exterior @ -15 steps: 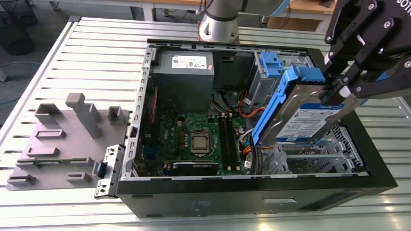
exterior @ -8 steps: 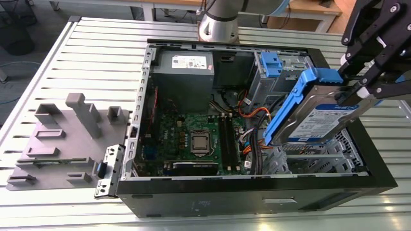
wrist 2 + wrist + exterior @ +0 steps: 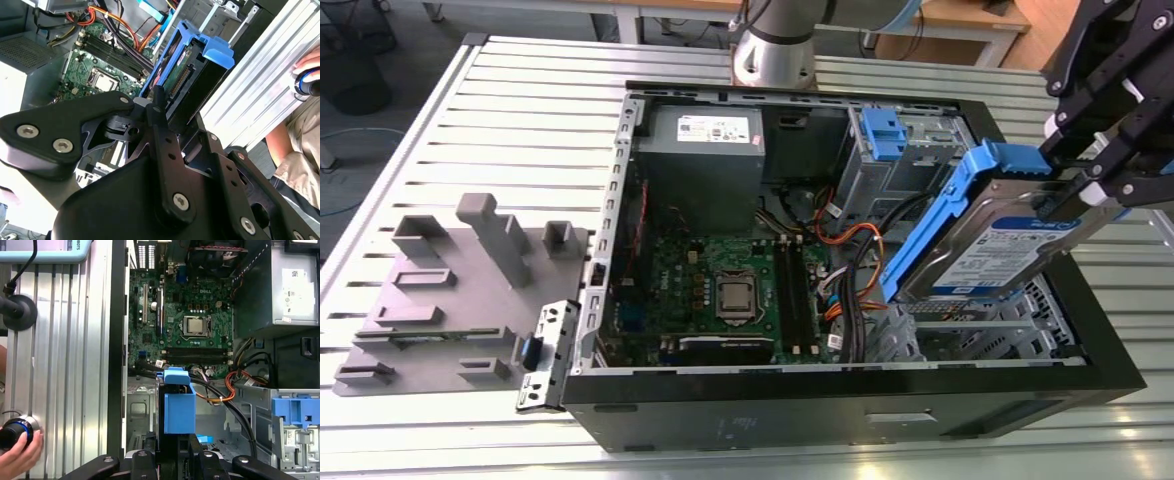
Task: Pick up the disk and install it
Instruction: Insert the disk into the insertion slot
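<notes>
— Item one, the disk?
— The disk (image 3: 983, 250) (image 3: 179, 410), silver-grey with a white-and-blue label in a blue bracket, is hanging tilted at the exterior view's right. Its lower end is pointing down toward the grey metal cage (image 3: 974, 335) in the case's near right corner.

— Held by?
— The black claw (image 3: 1078, 190) is clamping the disk's upper end, fingers closed on it.

— Container?
— The black case (image 3: 854, 410) is lying on its side, open. It is holding a green motherboard (image 3: 707, 280) at centre and a grey power supply (image 3: 700, 160) toward the upper left of the opening. A drive bay with a blue latch (image 3: 881, 130) is sitting at the upper right, and orange and black cables (image 3: 841, 230) are running between.

— Outside it?
— A grey moulded fixture (image 3: 454, 290) is sitting on the slatted table (image 3: 520, 130) at the exterior view's left.
</notes>
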Controlling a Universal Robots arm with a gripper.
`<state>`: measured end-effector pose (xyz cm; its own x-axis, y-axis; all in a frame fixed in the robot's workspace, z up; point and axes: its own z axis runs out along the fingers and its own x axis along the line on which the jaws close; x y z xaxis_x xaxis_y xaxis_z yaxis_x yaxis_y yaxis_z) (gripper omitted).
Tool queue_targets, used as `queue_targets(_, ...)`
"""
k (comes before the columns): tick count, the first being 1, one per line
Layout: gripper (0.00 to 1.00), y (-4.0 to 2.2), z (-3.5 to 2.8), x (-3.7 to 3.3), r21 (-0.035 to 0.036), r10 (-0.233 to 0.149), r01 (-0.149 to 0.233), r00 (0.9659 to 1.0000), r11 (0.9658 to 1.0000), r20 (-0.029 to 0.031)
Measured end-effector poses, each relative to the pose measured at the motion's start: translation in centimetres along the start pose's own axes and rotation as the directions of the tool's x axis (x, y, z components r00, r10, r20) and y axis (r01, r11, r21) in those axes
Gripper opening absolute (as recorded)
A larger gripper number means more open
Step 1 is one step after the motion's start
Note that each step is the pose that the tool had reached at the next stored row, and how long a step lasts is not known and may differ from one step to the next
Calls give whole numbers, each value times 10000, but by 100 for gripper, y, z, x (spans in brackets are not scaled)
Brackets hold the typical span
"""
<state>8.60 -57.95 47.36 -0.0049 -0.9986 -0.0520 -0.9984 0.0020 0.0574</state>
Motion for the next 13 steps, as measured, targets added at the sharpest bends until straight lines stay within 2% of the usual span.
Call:
queue_targets(5, 35, -4, 21, 1, 13, -6, 6, 10000, 10000, 65)
queue_targets(13, 35, -68, 46, 3, 13, -7, 7, 9999, 10000, 105)
